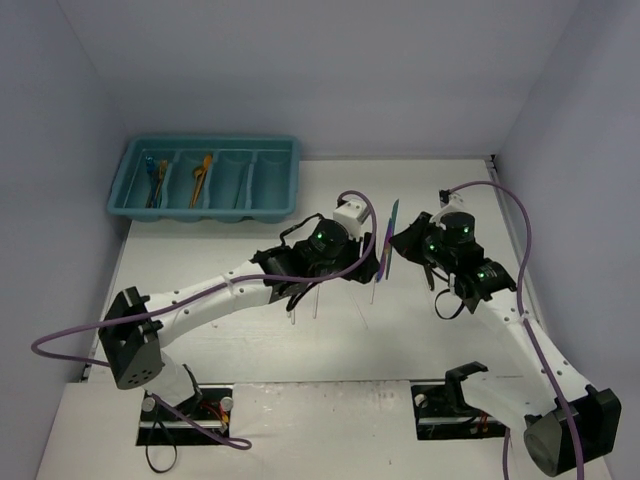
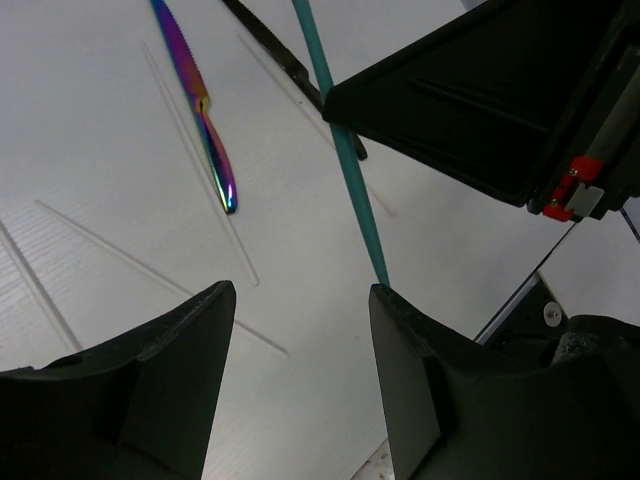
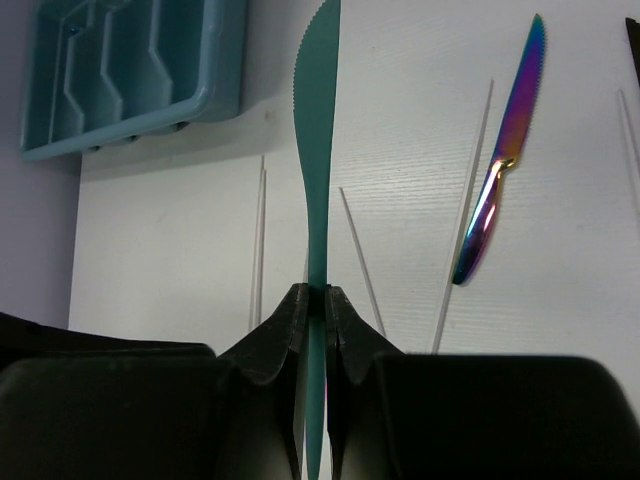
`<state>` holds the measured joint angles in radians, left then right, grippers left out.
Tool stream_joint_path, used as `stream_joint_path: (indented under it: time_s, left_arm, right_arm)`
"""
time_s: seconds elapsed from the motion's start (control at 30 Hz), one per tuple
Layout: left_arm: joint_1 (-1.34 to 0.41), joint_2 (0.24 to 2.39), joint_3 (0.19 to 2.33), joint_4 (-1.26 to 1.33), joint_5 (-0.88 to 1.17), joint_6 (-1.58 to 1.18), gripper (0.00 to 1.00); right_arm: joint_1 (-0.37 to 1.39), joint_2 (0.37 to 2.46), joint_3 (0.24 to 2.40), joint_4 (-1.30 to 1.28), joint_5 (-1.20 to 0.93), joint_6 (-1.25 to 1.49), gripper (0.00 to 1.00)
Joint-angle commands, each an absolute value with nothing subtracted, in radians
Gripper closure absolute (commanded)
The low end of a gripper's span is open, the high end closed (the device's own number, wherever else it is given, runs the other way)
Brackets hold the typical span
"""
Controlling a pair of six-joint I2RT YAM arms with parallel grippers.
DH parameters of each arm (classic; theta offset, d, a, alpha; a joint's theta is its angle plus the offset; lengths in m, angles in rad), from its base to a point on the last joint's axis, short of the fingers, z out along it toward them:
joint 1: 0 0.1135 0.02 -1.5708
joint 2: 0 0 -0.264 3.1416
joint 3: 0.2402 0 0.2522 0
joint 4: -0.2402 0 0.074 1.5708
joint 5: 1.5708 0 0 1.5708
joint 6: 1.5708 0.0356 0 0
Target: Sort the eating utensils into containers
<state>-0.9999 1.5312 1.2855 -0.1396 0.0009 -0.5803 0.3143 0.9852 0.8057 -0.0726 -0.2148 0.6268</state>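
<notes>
table (image 1: 230, 320), white, bore the tray (image 1: 210, 140) at its far left corner. blue utensils (image 1: 150, 182) and an orange utensil (image 1: 203, 176) lay in two of its compartments. the right gripper (image 3: 317, 300) was clamped on the teal knife (image 3: 318, 180) at the handle, blade about level and serrated edge showing, well apart from the tray. the left gripper (image 2: 300, 300) hung beside it with jaws apart, one end of the knife at a finger's tip (image 2: 385, 295); contact could not be told. a rainbow knife (image 3: 500, 170), a black knife (image 2: 290, 65) and pale sticks (image 3: 258, 240) lay on the table. judgement: the teal knife looked light, stiff, thin and smooth, so apt to pivot in a narrow pinch. a hold across the flat of the handle, near mid-length, would likely steady it.
</notes>
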Motion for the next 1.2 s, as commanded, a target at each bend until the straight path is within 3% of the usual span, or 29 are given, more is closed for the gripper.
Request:
stream_joint_path:
  time_s: [0.0, 0.37, 0.5, 0.63, 0.73, 0.8, 0.9, 0.97, 1.17]
  left_arm:
    - [-1.019, 1.551, 1.381, -0.037, 0.03, -0.6, 0.47]
    - [-1.034, 1.65, 1.428, -0.017, 0.058, -0.612, 0.51]
    - [-1.034, 1.661, 1.428, -0.016, 0.046, -0.609, 0.68]
    - [-1.034, 1.653, 1.418, -0.017, 0.022, -0.601, 0.96]
    - [-1.033, 1.642, 1.398, -0.017, 0.009, -0.598, 1.0]
    - [-1.03, 1.635, 1.384, -0.017, -0.015, -0.597, 1.0]
    - [-1.016, 1.621, 1.357, -0.025, -0.028, -0.603, 1.0]
    - [-0.974, 1.612, 1.336, -0.041, -0.03, -0.619, 1.0]
    - [-0.774, 1.555, 1.256, -0.131, -0.012, -0.57, 1.0]
  right_arm:
    - [0.328, 0.94, 0.857, -0.032, -0.242, 0.654, 1.0]
    - [0.34, 0.948, 0.85, -0.023, -0.249, 0.665, 1.0]
    - [0.345, 0.949, 0.845, -0.016, -0.246, 0.668, 1.0]
    - [0.347, 0.958, 0.836, -0.013, -0.24, 0.665, 1.0]
    - [0.346, 0.969, 0.829, -0.012, -0.23, 0.663, 0.97]
    - [0.347, 0.976, 0.828, -0.012, -0.216, 0.659, 0.87]
    - [0.345, 0.988, 0.825, -0.014, -0.184, 0.641, 0.59]
    - [0.342, 0.993, 0.823, -0.016, -0.16, 0.628, 0.5]
    - [0.289, 1.003, 0.797, -0.028, -0.124, 0.587, 0.47]
